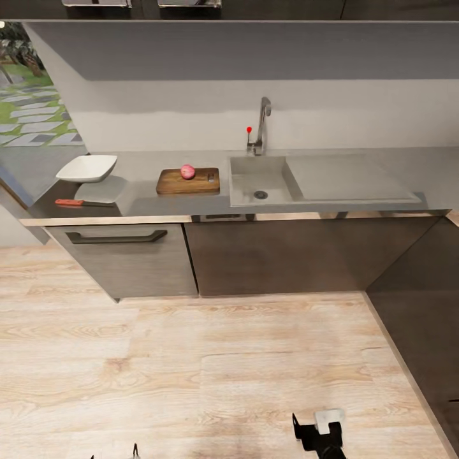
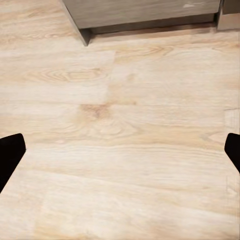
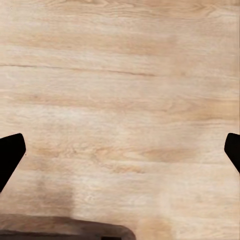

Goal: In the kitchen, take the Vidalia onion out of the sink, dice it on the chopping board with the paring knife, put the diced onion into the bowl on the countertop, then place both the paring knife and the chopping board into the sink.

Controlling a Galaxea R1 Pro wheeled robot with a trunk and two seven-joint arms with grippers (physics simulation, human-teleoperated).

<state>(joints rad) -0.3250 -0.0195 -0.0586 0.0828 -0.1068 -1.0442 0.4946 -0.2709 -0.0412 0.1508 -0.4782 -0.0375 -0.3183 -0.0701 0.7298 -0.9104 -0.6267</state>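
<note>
I stand back from the tabletop (image 1: 146, 205), both arms low over the pale wooden floor (image 1: 191, 370). My left hand (image 2: 120, 150) hangs with its fingers (image 2: 10, 152) spread wide apart, nothing between them, only floorboards and the foot of a grey cabinet (image 2: 145, 11) beyond. My right hand (image 3: 120, 150) is likewise spread and empty above the floor.

Taking the sink (image 1: 258, 180) as my mark: the chopping board (image 1: 189, 182) lies just beside its left rim, and the Vidalia onion (image 1: 187, 171), pinkish and whole, sits on the board. Farther left of the sink stands the white bowl (image 1: 87, 167). The paring knife (image 1: 81, 203) lies in front of the bowl, near the tabletop's front edge. The tap (image 1: 261, 125) rises behind the sink.
</note>
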